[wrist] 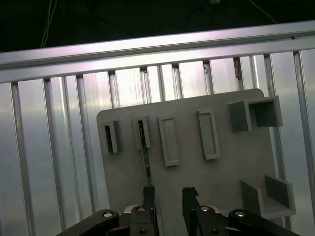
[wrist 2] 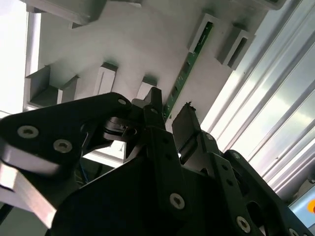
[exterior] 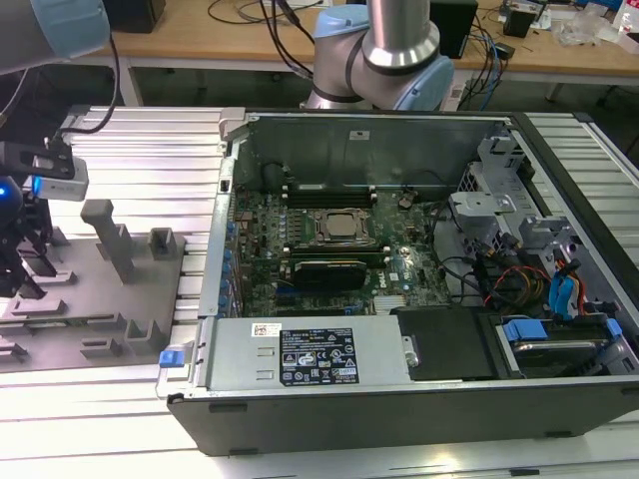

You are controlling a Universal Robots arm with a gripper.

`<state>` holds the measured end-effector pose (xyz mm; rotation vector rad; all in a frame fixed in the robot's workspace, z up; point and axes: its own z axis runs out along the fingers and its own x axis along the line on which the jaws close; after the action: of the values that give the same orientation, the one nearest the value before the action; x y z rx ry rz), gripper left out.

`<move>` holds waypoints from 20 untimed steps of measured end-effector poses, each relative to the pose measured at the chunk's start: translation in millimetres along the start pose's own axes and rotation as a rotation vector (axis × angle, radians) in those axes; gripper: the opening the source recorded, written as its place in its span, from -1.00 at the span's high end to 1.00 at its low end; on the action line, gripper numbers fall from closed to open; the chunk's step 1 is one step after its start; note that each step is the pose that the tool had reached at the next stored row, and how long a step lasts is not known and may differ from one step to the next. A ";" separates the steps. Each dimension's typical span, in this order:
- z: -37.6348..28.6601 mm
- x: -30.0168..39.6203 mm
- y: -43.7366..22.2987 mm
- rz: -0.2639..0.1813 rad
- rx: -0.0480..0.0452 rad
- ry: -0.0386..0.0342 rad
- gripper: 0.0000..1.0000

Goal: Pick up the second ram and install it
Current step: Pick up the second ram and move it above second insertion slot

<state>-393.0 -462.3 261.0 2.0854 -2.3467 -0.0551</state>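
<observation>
End effector (wrist: pixel 169 191) hangs open, fingers apart, beside the second ram (wrist: pixel 144 157) standing edgewise in a gray holder (wrist: pixel 221 172).

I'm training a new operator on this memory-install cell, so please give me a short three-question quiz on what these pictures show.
1. True or false: the black two-fingered hand is clamped shut on the long, narrow green memory stick.
2. Where does that stick stand? A) in a motherboard slot; B) on edge in the flat grey slotted fixture plate; C) lifted clear of everything.
3. Fill in: in the exterior view, the dark tower computer case lies with its side panel ____.
Key: 1 false, the fingers stand apart; 2 B; 3 off.
</observation>
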 end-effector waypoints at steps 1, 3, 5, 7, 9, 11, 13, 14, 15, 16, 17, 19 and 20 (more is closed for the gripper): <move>0.9 2.8 -0.3 -0.002 0.0001 0.0003 0.28; 3.1 5.5 -0.7 -0.018 0.0003 0.0056 0.28; 6.3 5.9 -1.0 -0.037 0.0009 0.0152 0.28; 13.3 6.5 -1.9 -0.044 0.0007 0.0158 0.28; 20.7 6.8 -3.0 -0.046 0.0005 0.0158 0.28; 27.6 6.9 -3.9 -0.050 0.0006 0.0167 0.28; 33.2 7.1 -4.1 -0.056 0.0004 0.0172 0.28; 35.1 7.1 -4.1 -0.057 0.0004 0.0172 0.28; 37.1 7.2 -4.1 -0.059 0.0004 0.0172 0.28; 40.2 7.2 -4.3 -0.062 0.0003 0.0174 0.28; 42.1 7.3 -4.3 -0.065 0.0002 0.0174 0.28; 45.7 7.4 -4.4 -0.070 0.0000 0.0176 0.28; 47.5 7.4 -4.4 -0.072 0.0000 0.0176 0.28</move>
<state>-390.7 -469.0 213.2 2.1611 -2.2611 -0.0366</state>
